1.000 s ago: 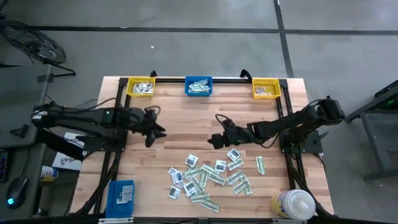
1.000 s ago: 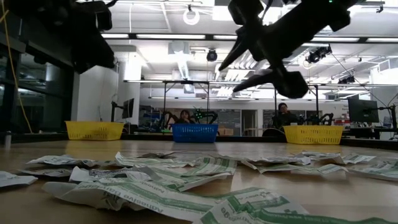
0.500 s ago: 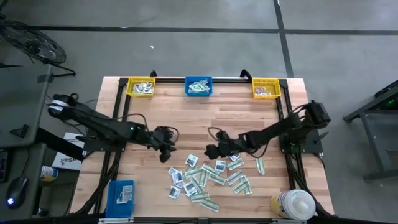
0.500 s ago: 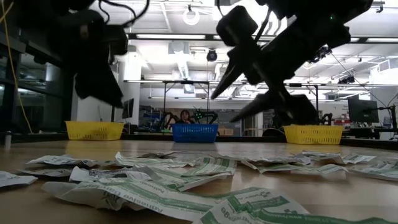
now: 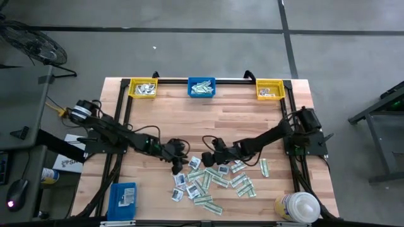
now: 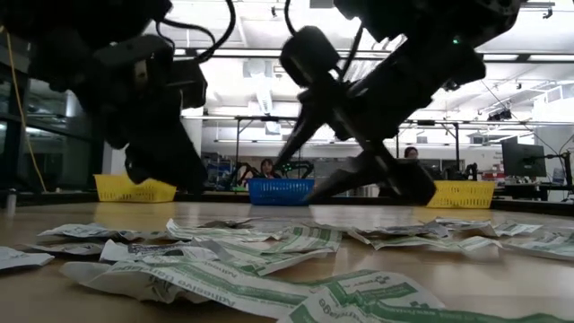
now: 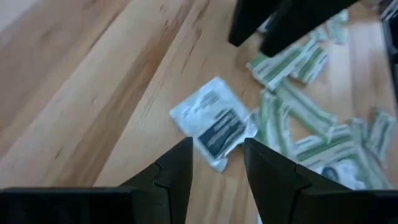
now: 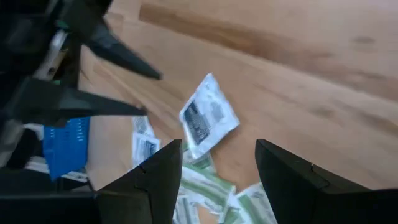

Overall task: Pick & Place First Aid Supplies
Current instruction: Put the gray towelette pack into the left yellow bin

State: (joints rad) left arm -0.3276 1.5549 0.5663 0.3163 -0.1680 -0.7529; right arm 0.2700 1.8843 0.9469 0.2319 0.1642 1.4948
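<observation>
The first aid supplies (image 5: 214, 180) lie as a loose heap of small white packets and green-and-white strips flat on the wooden table, right of centre toward its near edge. One squarish white packet with a dark mark (image 5: 194, 162) (image 7: 214, 124) (image 8: 208, 118) lies at the heap's far-left corner. My left gripper (image 5: 180, 157) (image 7: 217, 149) hangs open just left of this packet. My right gripper (image 5: 207, 151) (image 8: 217, 146) is open just right of it, facing the left one. In the low view both grippers (image 6: 161, 135) (image 6: 345, 152) hover above the table.
Three small bins stand along the far edge: yellow (image 5: 143, 88), blue (image 5: 202, 87), yellow (image 5: 270, 89), each with packets inside. A blue box (image 5: 124, 197) sits at the near left corner, a white-capped bottle (image 5: 298, 207) at the near right. Bare wood spans the table's middle and far half.
Both arms have reached inward and toward the near edge, coming down toward the heap. The left gripper went right and nearer, the right gripper left and nearer, so they now face each other across the corner packet. The packets have not moved.
</observation>
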